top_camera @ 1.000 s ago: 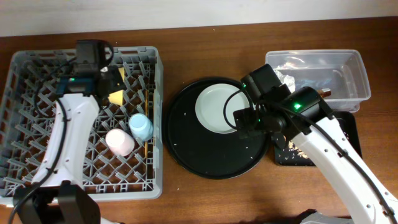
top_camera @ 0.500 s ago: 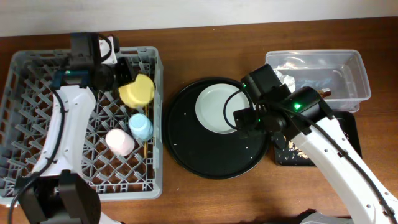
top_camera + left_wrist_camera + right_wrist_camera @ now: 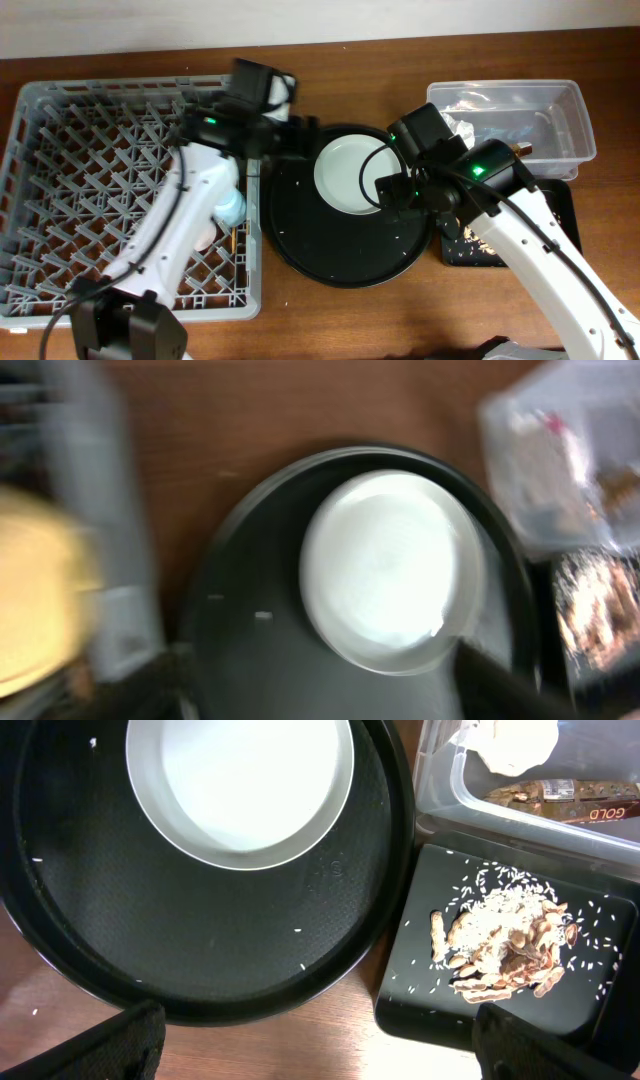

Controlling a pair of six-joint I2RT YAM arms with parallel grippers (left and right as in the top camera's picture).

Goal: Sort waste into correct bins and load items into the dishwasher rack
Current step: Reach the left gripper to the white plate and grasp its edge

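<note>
The pale plate (image 3: 345, 175) lies on the round black tray (image 3: 330, 250). My left gripper (image 3: 303, 138) hovers open over the tray's left rim, empty; in the blurred left wrist view the plate (image 3: 390, 570) lies just ahead of the gripper (image 3: 320, 695). The yellow bowl (image 3: 40, 600) shows at that view's left edge, in the grey rack (image 3: 60, 170). The light-blue cup (image 3: 232, 208) and the chopsticks (image 3: 234, 240) peek out beside my left arm. My right gripper (image 3: 315, 1045) hangs wide open and empty over the tray's right rim, the plate (image 3: 240, 790) beyond it.
The clear tub (image 3: 440, 790) holds the white tissue (image 3: 515, 742) and the gold-brown wrapper (image 3: 570, 795). The black rectangular tray (image 3: 440, 1000) holds the beige food scraps (image 3: 500, 945). Both stand right of the round tray. Stray crumbs dot the round tray.
My left gripper opened, left the yellow bowl in the rack and swung right to the round tray's left rim. The right arm has not moved.
</note>
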